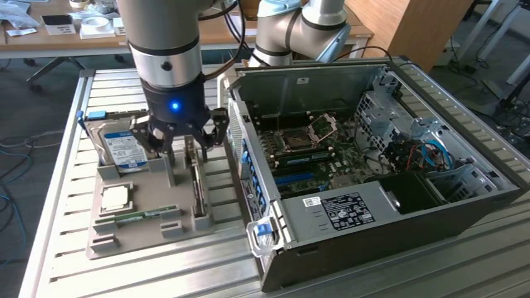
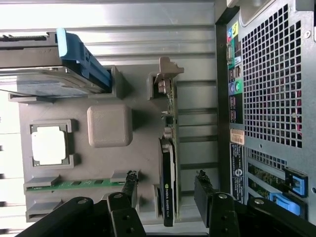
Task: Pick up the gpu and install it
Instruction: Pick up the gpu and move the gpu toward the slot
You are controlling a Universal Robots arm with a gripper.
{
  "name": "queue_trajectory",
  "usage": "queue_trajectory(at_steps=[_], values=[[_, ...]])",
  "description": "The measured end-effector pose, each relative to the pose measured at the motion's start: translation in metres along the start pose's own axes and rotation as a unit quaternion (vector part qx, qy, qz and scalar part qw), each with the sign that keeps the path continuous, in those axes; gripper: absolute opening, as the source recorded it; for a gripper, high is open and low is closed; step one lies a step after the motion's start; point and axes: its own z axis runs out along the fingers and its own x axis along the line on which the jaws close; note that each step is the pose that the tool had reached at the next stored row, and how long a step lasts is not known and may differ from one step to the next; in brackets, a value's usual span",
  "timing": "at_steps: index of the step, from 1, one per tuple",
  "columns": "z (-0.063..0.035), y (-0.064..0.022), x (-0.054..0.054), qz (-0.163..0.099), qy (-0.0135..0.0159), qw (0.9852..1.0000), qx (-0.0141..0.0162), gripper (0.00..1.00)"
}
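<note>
The hand (image 1: 188, 144) hangs on the arm over a grey tray (image 1: 141, 239) that sits on the slatted metal table (image 1: 62, 205). It is spread wide and holds nothing. The gpu (image 1: 198, 180) stands on its long edge in a slot of that tray, along the side nearest the open computer case (image 1: 463, 230), which lies at the exterior view's right. In the wrist view the hand (image 2: 166, 190) straddles the gpu (image 2: 169, 173). One of the fingers (image 2: 129, 186) is on the tray side and the other on the case side. A clear gap shows between each pad and the card, so nothing is touching it. The hand is over the card's black end, and the card's metal bracket (image 2: 165, 74) is at the opposite end, level with the hard drive. Whether the fingertips have dropped below the card's upper edge cannot be told. The hard drive (image 1: 124, 149) with its blue and white label leans in the tray at the exterior view's left of the card. A square processor chip (image 1: 116, 197) lies flat in its pocket, with a green memory stick (image 1: 148, 215) beside it. Inside the case the main board (image 1: 298, 143) lies bare. The case's perforated back panel (image 2: 271, 74) faces the tray.
</note>
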Motion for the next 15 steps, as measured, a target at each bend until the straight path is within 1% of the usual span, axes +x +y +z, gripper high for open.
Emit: queue_trajectory(at_steps=[2, 9, 15], values=[[0.0019, -0.0001, 0.0000, 0.000, 0.0000, 1.0000, 0.0001, 0.59], [0.0038, 0.0000, -0.0009, 0.000, -0.0001, 1.0000, 0.0001, 0.59], [0.0106, -0.0002, -0.0036, 0.000, 0.0000, 1.0000, 0.0001, 0.59]])
